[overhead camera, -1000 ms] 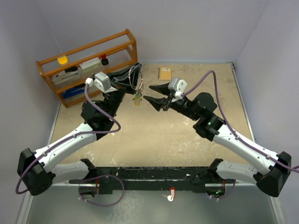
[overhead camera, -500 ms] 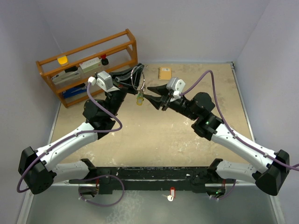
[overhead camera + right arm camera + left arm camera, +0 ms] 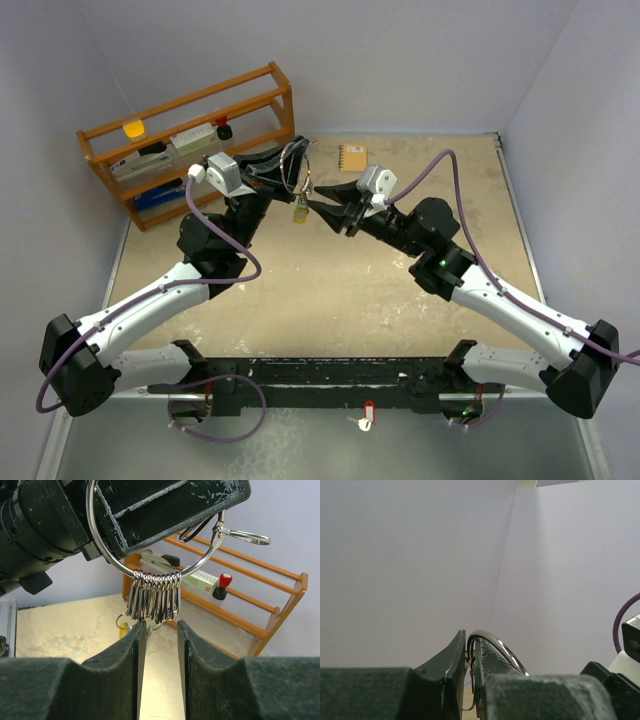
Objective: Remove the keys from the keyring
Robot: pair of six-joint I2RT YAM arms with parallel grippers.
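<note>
Top view: two robot arms meet in mid-air over a sandy table (image 3: pixel 400 300). L gripper (image 3: pixel 296 168) is clamped tight on the keyring (image 3: pixel 150 575), a big silver wire loop w/ a row of small silver clips (image 3: pixel 155 597) hanging off its bottom. Keys (image 3: pixel 299 213) dangle below the loop, above the table. One is yellow-green; the other can't be made out. R gripper (image 3: pixel 160 630) sits just under the clips, fingers a narrow slit apart, w/ nothing between them; can't tell if tips touch the clips. Orange wooden rack (image 3: pixel 190 120) at back left, tan notebook (image 3: pixel 352 157) at back centre.
</note>
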